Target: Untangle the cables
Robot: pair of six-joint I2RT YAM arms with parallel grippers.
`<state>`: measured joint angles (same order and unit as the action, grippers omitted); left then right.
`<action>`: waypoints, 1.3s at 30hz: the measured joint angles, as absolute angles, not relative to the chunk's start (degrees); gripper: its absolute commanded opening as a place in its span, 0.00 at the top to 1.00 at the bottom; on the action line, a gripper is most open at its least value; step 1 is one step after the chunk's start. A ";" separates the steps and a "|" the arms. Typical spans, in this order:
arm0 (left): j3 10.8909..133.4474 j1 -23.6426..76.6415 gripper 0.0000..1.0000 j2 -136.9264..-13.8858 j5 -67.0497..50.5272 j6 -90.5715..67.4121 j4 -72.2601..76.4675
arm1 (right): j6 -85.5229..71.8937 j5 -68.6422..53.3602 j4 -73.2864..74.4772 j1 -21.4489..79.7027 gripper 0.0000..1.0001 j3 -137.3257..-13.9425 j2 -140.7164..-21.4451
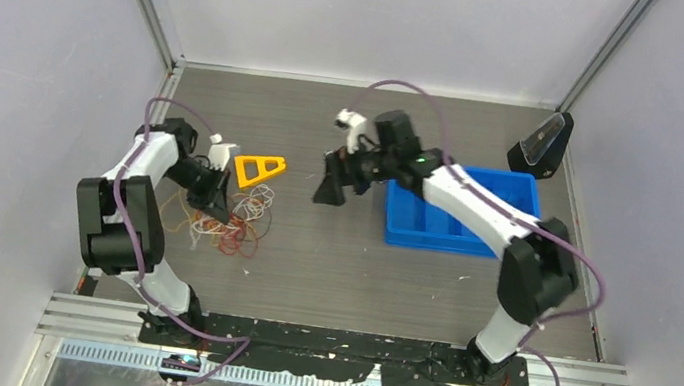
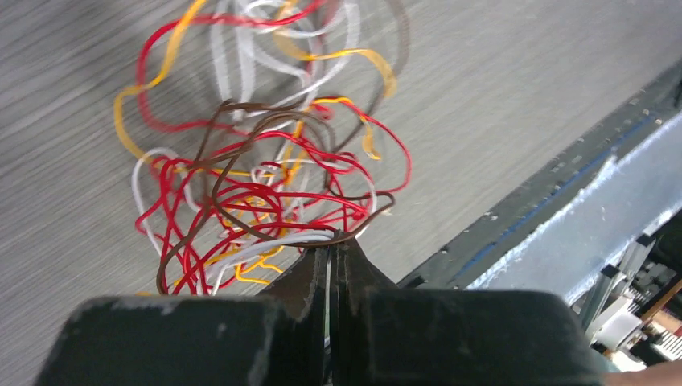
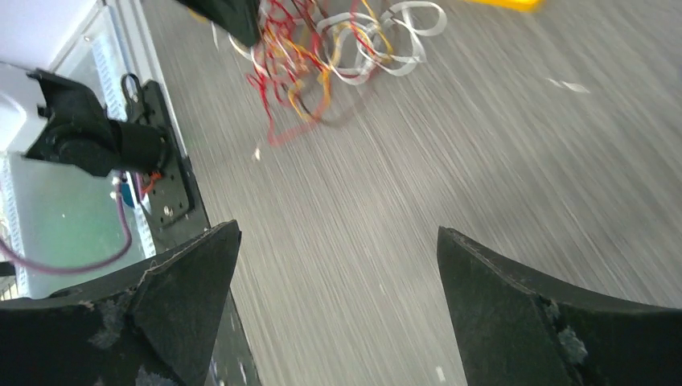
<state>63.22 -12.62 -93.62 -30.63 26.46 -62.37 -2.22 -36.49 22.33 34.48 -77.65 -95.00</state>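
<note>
The cables are a loose clump of red, orange, white and brown wires on the table left of centre. My left gripper is at the middle of the clump. In the left wrist view its jaws are pressed together, pinching a brown and some white strands of the cables at the tips. My right gripper hangs open and empty over the bare table, well to the right of the clump. In the right wrist view the cables lie far ahead of the open gripper.
An orange triangular piece lies just behind the clump. A blue bin stands on the right under the right arm. A black object sits at the back right. The black front rail runs along the front edge of the table.
</note>
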 measured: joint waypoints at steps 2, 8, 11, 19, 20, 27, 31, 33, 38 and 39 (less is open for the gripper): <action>63.22 -10.44 1.00 -92.36 -33.39 25.87 -62.67 | -5.43 -36.34 16.03 38.87 0.00 -78.67 -100.51; 63.22 -10.04 1.00 -81.45 -46.09 24.45 -64.93 | -13.74 -35.92 -0.75 47.35 0.05 -79.72 -112.42; 63.24 -10.26 1.00 -76.64 -51.18 22.87 -65.63 | -16.56 -36.53 -8.03 50.35 0.05 -79.75 -115.85; 71.59 -12.21 1.00 -70.35 -60.93 15.16 -67.37 | -18.15 -33.65 -16.29 54.83 0.81 -82.67 -121.91; 74.56 -13.26 1.00 -69.36 -61.95 13.19 -66.57 | -18.09 -32.86 -16.21 54.70 0.84 -82.37 -121.91; 86.98 -19.88 1.00 -59.77 -65.34 -10.96 -46.78 | -17.72 -30.46 -15.70 52.34 0.93 -78.89 -121.45; 89.47 -23.24 1.00 -58.37 -65.28 -28.12 -31.22 | -16.84 -29.69 -14.94 52.01 0.94 -78.67 -119.74; 93.95 -24.47 1.00 -60.25 -64.23 -34.57 -23.79 | -16.08 -28.56 -12.73 52.07 0.94 -78.35 -119.07; 107.70 -25.63 1.00 -63.81 -60.97 -44.36 -12.03 | -13.80 -25.98 -3.51 52.27 0.95 -76.99 -120.07; 110.69 -25.63 1.00 -64.55 -60.45 -45.60 -10.68 | -13.47 -25.76 -1.83 52.27 0.94 -76.82 -120.38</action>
<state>110.69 -25.63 -64.55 -60.45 -45.60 -10.68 -13.47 -25.76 -1.83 52.27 -76.82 -120.38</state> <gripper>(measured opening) 0.005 0.110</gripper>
